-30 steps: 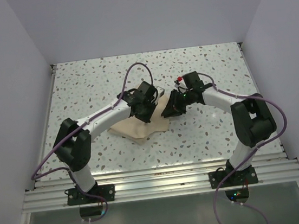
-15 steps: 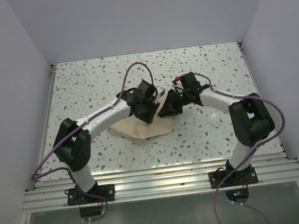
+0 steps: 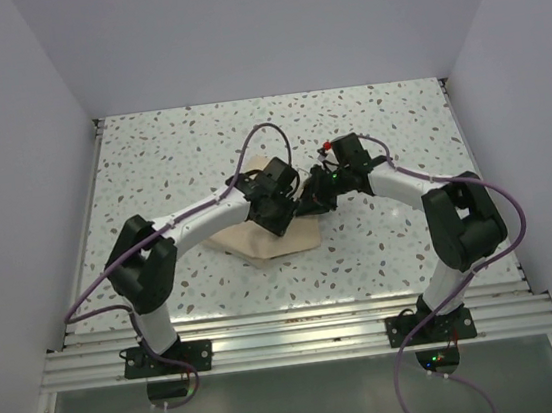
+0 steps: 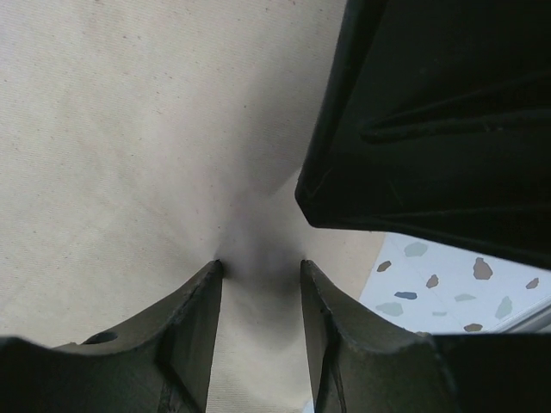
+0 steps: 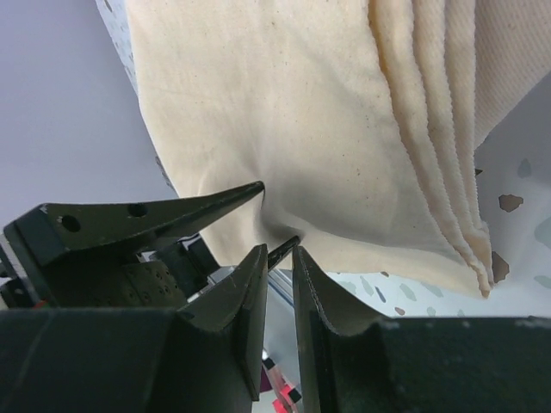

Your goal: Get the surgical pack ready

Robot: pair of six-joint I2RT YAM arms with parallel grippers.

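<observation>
Tan cloth [image 3: 260,241] sits mid-table [image 3: 150,162], directly under both wrists, so you have both arms on the same spot. It shows on the near-left side of the grippers, plus a small corner on the far side. The arms hide the rest, so I can't call its long axis from the top view.

Left gripper [image 4: 258,268]: fingers parted, tips down on the cloth, fabric dimpled between them. No fold caught that I can see. I read it as not gripping, just resting on top.

Right gripper [image 5: 275,251]: jaws narrow, with a pucker of cloth running straight into the tips. It looks like it's pinching a fold. In its wrist view the stacked folded edges [image 5: 430,129] lie off to one side of that pinch.

Key relation: the two grippers are just beside each other. The right one is immediately right of the left, and its body fills the upper right of the left wrist view. The bulk of the cloth lies left and near of the right's pinch. My judgement: if you pull with the right, the sheet drags against the left's tips while they press down. Lift the left clear first.

Containers: no steel tray, instruments, strips or gauze visible in any view. I can't tell whether they're inside the bundle.
</observation>
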